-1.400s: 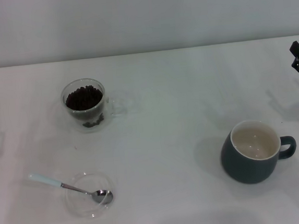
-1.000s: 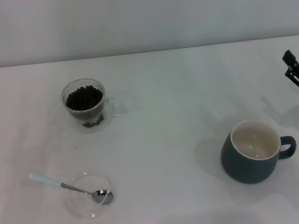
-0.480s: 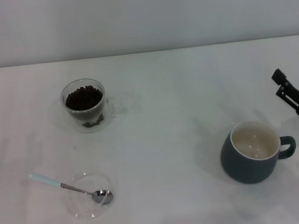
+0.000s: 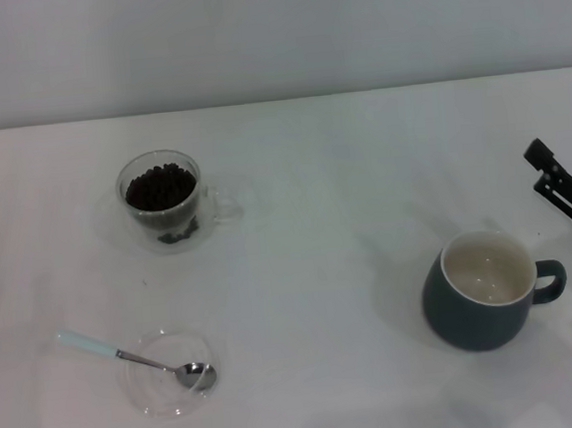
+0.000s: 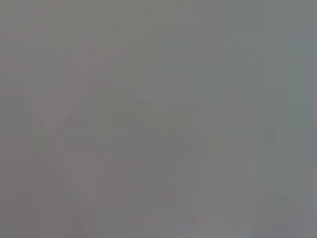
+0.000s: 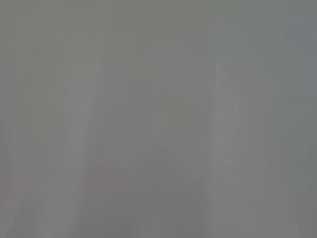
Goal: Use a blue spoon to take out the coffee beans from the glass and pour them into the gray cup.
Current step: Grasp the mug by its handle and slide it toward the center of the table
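The blue spoon [image 4: 128, 356] lies at the front left, its pale handle pointing left and its silver bowl resting in a flat clear saucer [image 4: 173, 386]. Behind it stands the glass [image 4: 165, 202], filled with dark coffee beans [image 4: 160, 187], its clear handle facing right. At the front right sits the gray cup [image 4: 488, 288], cream inside and holding nothing, its handle facing right. My right gripper [image 4: 566, 135] hangs open at the right edge, just behind and to the right of the gray cup, holding nothing. My left gripper is out of view. Both wrist views show only a flat grey.
The white table [image 4: 325, 201] runs back to a pale wall [image 4: 270, 35]. The glass and the saucer stand on the left half and the gray cup on the right, with bare tabletop between them.
My right gripper has come in from the right edge, moving left and toward the front, closer to the gray cup. The spoon, glass and cup have not moved.
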You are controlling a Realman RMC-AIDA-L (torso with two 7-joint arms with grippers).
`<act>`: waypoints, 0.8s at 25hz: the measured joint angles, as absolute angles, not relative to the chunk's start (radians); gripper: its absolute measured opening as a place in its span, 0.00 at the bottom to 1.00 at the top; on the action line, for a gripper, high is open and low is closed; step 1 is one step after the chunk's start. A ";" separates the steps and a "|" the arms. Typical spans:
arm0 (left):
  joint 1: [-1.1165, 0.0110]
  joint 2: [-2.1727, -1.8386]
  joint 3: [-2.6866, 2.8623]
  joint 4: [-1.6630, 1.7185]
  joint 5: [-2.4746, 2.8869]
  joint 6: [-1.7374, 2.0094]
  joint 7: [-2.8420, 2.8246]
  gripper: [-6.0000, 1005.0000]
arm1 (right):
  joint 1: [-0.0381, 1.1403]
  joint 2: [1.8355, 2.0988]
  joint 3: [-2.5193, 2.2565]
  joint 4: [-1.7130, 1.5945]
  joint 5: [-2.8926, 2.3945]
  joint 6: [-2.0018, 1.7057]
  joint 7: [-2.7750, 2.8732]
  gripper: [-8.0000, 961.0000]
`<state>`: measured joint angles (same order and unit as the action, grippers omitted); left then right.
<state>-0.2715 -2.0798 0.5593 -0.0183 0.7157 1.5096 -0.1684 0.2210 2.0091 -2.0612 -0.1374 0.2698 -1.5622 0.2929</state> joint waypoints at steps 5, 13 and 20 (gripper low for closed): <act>-0.265 -2.080 0.559 -0.026 0.716 1.510 -0.169 0.65 | 0.187 2.008 -2.065 -0.100 0.269 -1.567 0.293 0.89; -0.267 -2.080 0.558 -0.020 0.715 1.507 -0.165 0.65 | 0.127 2.008 -2.073 -0.036 0.267 -1.591 0.293 0.89; -0.284 -2.081 0.562 -0.020 0.715 1.500 -0.159 0.65 | 0.101 2.012 -2.074 -0.002 0.247 -1.587 0.291 0.89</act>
<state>-0.2836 -2.0808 0.5619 -0.0198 0.7147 1.4999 -0.1594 0.1013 2.0123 -2.0739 -0.0020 0.2469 -1.5865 0.2909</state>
